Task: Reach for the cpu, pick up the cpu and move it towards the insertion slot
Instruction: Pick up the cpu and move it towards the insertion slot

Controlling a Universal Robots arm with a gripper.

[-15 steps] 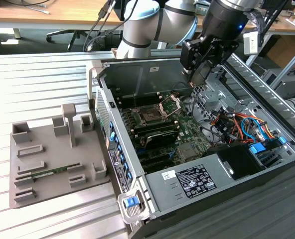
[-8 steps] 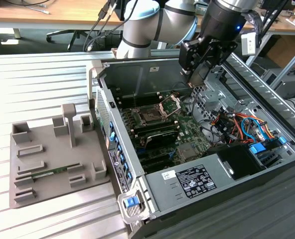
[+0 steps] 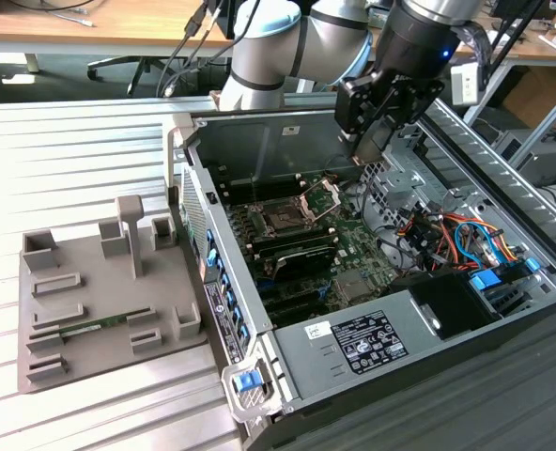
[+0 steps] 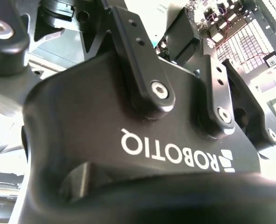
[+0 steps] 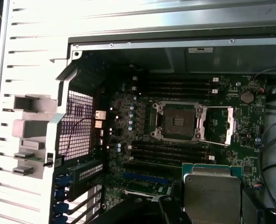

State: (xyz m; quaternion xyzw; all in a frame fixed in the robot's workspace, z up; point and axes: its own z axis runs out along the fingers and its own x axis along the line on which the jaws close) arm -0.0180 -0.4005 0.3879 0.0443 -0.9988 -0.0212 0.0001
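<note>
Holding cpu (image 5: 211, 193) pinched at its edges in gripper (image 5: 175, 207), above motherboard (image 5: 142, 140) | insertion slot (image 5: 177, 122) open, near | I judge chip light, stiff, thin, underside fragile | I'd keep an edge grip, no squeezing.

**Open computer case and grey tray on a slatted metal table**

An open computer case (image 3: 372, 310) lies on a ribbed metal table (image 3: 71, 150). Just beside it, toward the exterior view's left, sits a grey plastic tray (image 3: 100, 301) holding a green memory stick (image 3: 92, 328). Coloured cables (image 3: 466, 235) bunch inside the case.
</note>
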